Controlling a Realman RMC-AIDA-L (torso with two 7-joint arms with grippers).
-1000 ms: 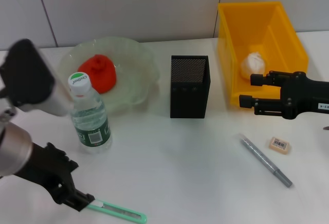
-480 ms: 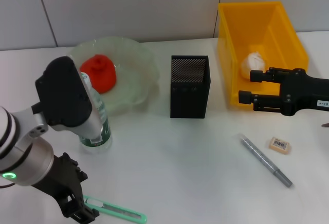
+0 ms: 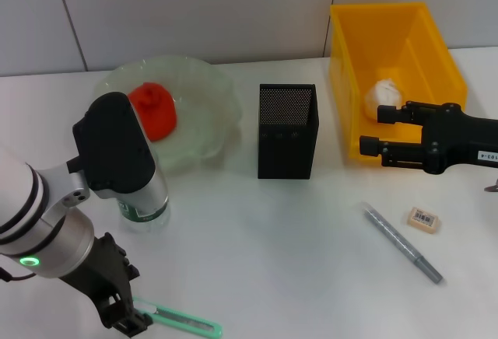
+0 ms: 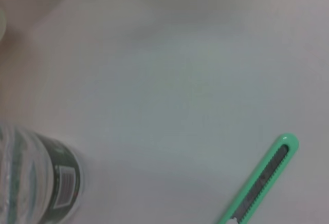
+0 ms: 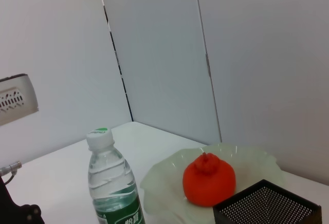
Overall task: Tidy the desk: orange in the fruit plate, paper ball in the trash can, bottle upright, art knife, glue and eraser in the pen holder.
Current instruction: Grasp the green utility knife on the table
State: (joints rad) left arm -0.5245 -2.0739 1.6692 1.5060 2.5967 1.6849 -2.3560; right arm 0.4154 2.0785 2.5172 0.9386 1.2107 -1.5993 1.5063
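The left arm has swung in over the near left corner of the worktop (image 3: 257,230) in the last second, and its bulk now covers most of the bottle (image 3: 144,207), which stands upright beside the plate (image 3: 210,113). The left claw (image 3: 124,322) has dropped to the near end of the green knife (image 3: 183,323), which has barely shifted; I'd say it is settling in for a pick. From the head view I cannot tell how far that claw is spread, or whether it has the knife yet.

The right claw (image 3: 375,134) hangs by the yellow bin (image 3: 346,51) with its fingers clearly apart and nothing between them, much as it was. The paper ball (image 3: 383,96) lies in the bin and the orange (image 3: 152,110) sits in the plate, so those jobs look done. The eraser (image 3: 422,219) and a grey pen-like stick (image 3: 402,242), perhaps the glue, lie on the worktop near the right arm; the holder (image 3: 287,131) stands in the middle.

The left wrist view shows the knife's slotted blade end and the bottle's label close up, but no fingers. The right wrist view alone shows the bottle's white cap (image 5: 99,133) whole.
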